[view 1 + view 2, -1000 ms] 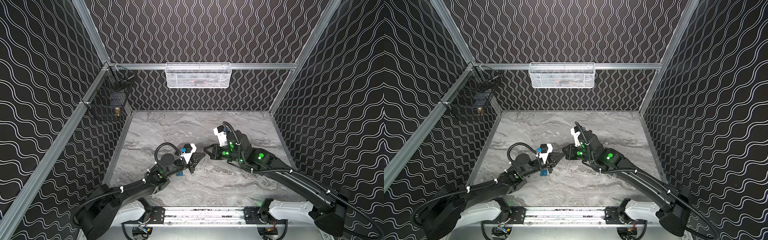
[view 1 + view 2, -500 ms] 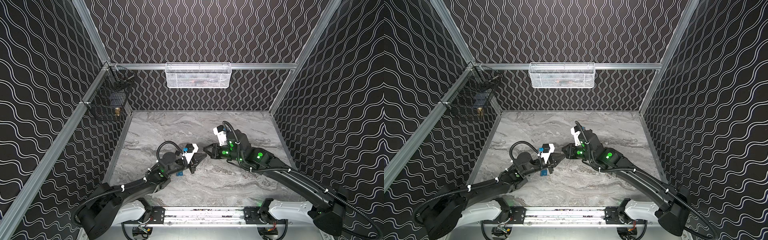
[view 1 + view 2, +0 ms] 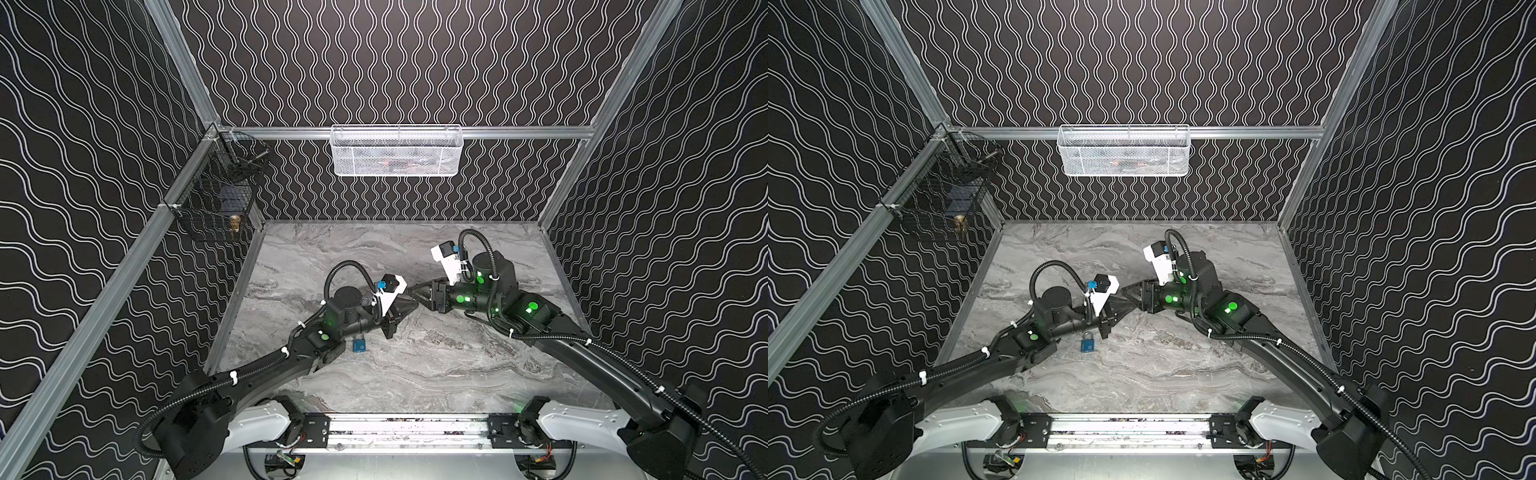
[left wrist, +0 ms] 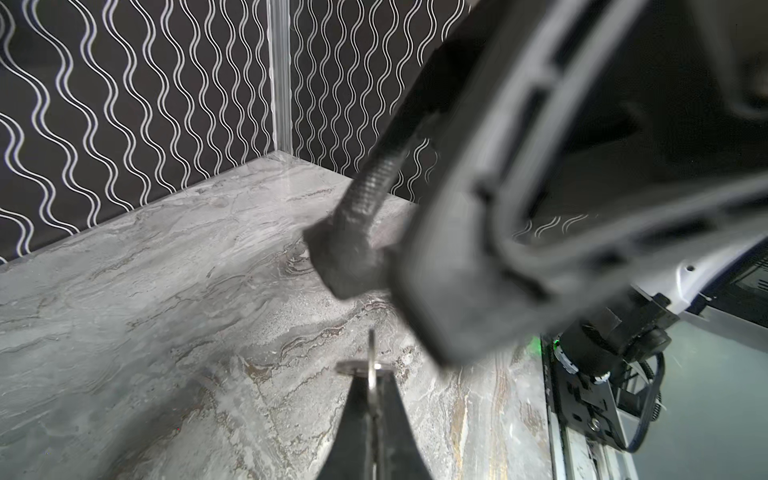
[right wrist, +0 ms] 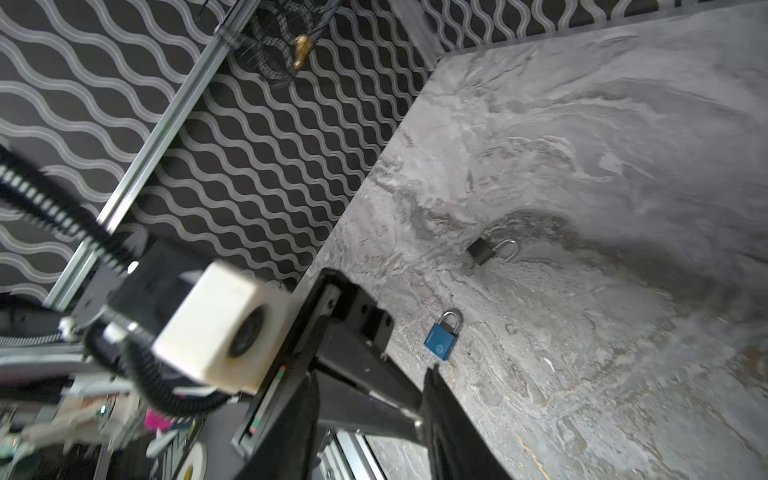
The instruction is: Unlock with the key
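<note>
In both top views the left gripper [image 3: 410, 306] and the right gripper [image 3: 1128, 291] point at each other over the middle of the marble table [image 3: 436, 374], their tips close together. A blue padlock [image 3: 360, 345] lies flat on the table just beside the left arm [image 3: 316, 336]. The key is too small to make out here.

In the left wrist view the left gripper [image 4: 372, 384] is pressed together on the key [image 4: 371, 347]. Its blade sticks out past the fingertips, and a ring [image 4: 353, 368] sits at its head. The right arm [image 4: 561, 187] looms close and blurred.

In the right wrist view the right gripper [image 5: 372, 374] has its fingers [image 5: 446, 415] apart. The blue padlock [image 5: 442, 338] lies on the table with its shackle closed. A black padlock [image 5: 481, 251] lies near it, not touching.
</note>
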Robot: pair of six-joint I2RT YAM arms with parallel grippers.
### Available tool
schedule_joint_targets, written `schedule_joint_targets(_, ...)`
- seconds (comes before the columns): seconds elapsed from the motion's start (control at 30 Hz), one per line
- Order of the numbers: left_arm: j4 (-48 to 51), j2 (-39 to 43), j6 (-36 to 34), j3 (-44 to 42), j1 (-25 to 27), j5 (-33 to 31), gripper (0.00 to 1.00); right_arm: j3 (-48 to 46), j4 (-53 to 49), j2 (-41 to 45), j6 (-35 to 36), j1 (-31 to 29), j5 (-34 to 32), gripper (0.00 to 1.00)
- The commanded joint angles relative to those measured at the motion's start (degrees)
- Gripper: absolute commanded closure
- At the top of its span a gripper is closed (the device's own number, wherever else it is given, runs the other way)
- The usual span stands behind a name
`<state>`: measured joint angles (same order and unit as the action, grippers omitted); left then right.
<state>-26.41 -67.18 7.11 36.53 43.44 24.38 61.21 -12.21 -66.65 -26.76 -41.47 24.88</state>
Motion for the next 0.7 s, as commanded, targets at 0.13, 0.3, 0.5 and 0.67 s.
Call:
schedule_joint_targets(0.13,-0.3,0.4,-0.8,0.7,0.0,2.4,1.00,-3.7,6.8,1.5,4.8,2.7,6.8,0.55)
schedule_joint_targets(0.3,0.4,0.5,-0.5,1.6,-0.1,3.3,1.00,-6.2,7.2,1.8,6.4,3.8,8.0,0.55)
schedule_joint_targets(0.5,2.9,-0.1,-0.4,3.7,-0.1,4.3,1.00,-8.0,8.1,1.1,8.4,4.2,9.5,0.57)
schedule_joint_targets(0.67,2.6,-0.2,-0.4,3.7,-0.1,4.6,1.00,-8.7,9.5,1.2,9.0,4.4,10.0,0.62)
